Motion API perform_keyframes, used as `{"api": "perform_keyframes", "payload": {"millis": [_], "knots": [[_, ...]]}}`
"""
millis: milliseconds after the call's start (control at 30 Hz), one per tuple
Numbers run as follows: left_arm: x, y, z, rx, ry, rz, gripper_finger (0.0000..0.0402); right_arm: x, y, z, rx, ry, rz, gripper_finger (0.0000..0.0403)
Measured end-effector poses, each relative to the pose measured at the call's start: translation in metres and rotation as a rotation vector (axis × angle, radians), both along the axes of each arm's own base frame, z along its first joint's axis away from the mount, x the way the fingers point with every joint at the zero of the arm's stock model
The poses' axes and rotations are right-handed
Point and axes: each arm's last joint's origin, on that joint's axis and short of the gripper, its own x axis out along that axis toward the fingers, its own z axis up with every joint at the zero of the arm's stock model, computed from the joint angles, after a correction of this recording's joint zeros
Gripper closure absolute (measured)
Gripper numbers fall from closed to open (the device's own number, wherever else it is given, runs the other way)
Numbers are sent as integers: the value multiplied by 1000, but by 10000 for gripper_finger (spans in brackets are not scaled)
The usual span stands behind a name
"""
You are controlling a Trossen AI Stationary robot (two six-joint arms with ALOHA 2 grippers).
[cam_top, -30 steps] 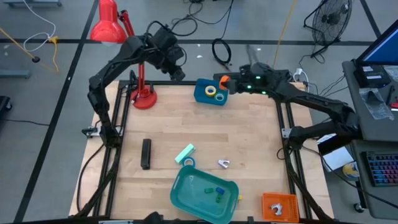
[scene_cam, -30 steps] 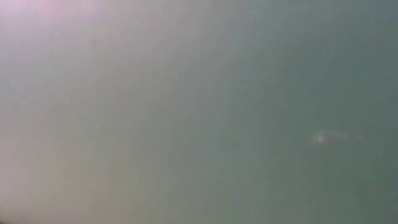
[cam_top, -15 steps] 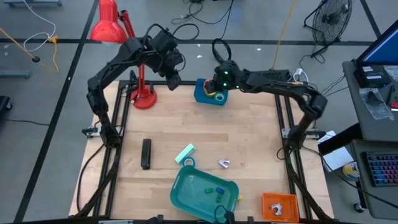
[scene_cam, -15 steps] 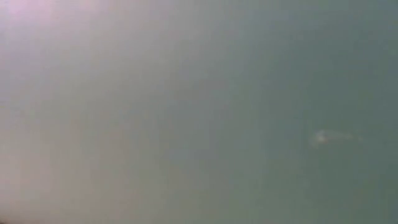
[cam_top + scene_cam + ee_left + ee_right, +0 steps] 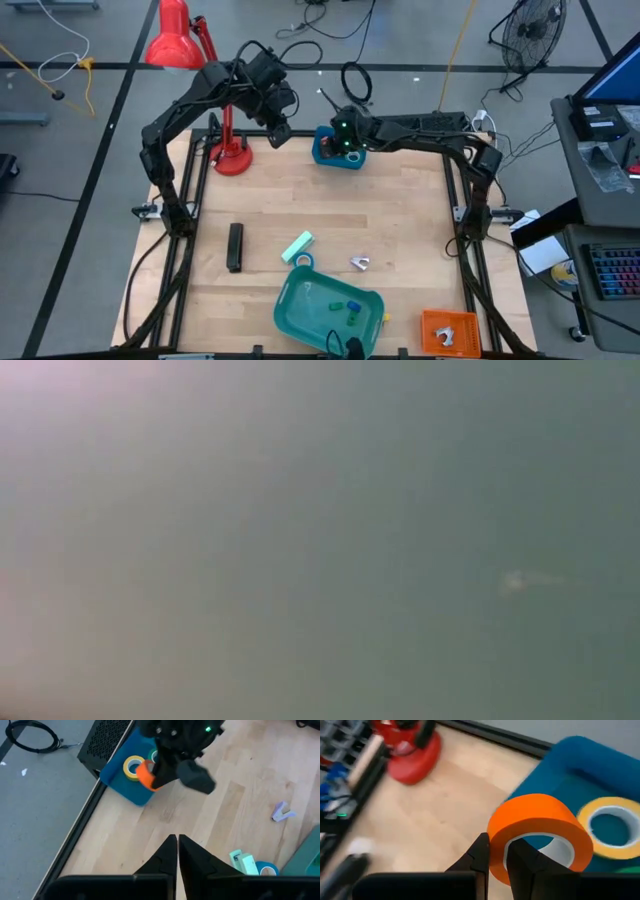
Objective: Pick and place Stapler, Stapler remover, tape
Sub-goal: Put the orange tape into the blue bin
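In the high view, you see the right tool [image 5: 345,150] over the blue tray [image 5: 322,152] at the far edge of the bench [image 5: 400,220], while the left tool [image 5: 281,133] waits just beside that tray, near the red lamp [image 5: 228,150]. The stapler [image 5: 234,246] lies well apart on the near left of the bench, the staple remover [image 5: 360,263] near the teal bin [image 5: 300,318], and a blue tape roll [image 5: 303,261] beside a mint-green block [image 5: 297,245]. The low view shows nothing usable. In the left wrist view, the left tool's [image 5: 177,840] fingers are pressed together and hold nothing; beyond them the right tool [image 5: 159,779] carries the orange tape roll [image 5: 145,774] at the tray's [image 5: 125,790] edge, next to the yellow tape roll [image 5: 133,766]. In the right wrist view, the right tool [image 5: 496,851] pinches the wall of the orange tape roll [image 5: 535,822], one finger inside the open centre and one outside. Expect the roll to be light and stiff, with a smooth outer face that may slip; gripping across the wall is the sound hold. The stapler is likely heavier and rigid: take it across its narrow width near mid-length.
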Motion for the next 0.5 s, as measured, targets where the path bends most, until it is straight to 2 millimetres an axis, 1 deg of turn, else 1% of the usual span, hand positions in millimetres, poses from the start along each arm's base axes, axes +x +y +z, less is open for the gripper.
{"api": "perform_keyframes", "payload": {"millis": [133,233,367,500], "knots": [[1,-2,0,4,-2,-9,398,2,1,-6,-62,55,-36,373],[1,-3,0,-2,2,-9,388,3,1,-1,-127,46,-63,373],[2,-6,-1,-11,18,-17,385,4,0,-2,-142,54,-75,373],[3,-10,-2,-17,29,-30,398,7,-1,-13,-139,79,-73,373]]}}
